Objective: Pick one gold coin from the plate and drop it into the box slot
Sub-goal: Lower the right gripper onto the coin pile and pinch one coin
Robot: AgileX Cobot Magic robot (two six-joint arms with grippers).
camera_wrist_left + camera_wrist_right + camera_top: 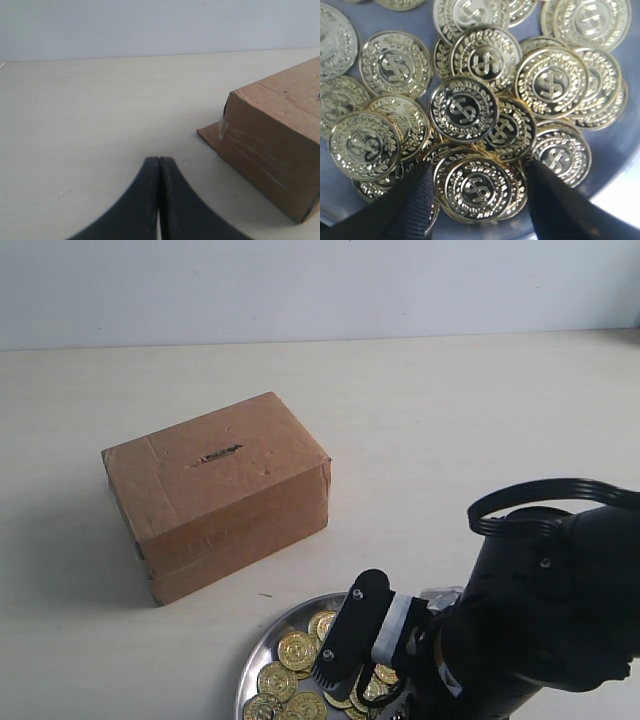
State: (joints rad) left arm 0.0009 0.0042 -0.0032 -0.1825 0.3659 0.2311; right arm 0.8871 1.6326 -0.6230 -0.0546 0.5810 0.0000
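Gold coin (475,189) lies directly between the fingers (410,210) of the right gripper (480,200). Jaws are spread wide, with one dark finger on each side of the coin and no pinch. Cannot tell whether either pad touches the coin's edge. The coin is face up, dollar sign showing, and rests on top of others.

Just past the fingertips are more coins (465,110), overlapping and several deep. The plate (620,145) is under them, with bare metal showing only at the pile's edges.

The right wrist view gives the coin faces and the finger gap, but not the box. The exterior view gives the layout instead. There the right gripper (362,665) angles down into the plate (252,668), and its arm hides part of the rim. The box (215,490) stands on the table (480,420) beyond the plate, well apart from this gripper. The slot (220,452) is on the box's top face, uncovered. Only this view shows the slot clearly.

Only the left wrist view shows the left gripper (159,167). Its fingers are pressed together along their length with nothing between them, well above bare table (100,110). The box (275,150) is near, ahead of it and off to one side, not touching. One corner faces the gripper, with a strip of clear tape (223,128) on its edge. A pale wall (150,25) stands beyond the table's far edge.
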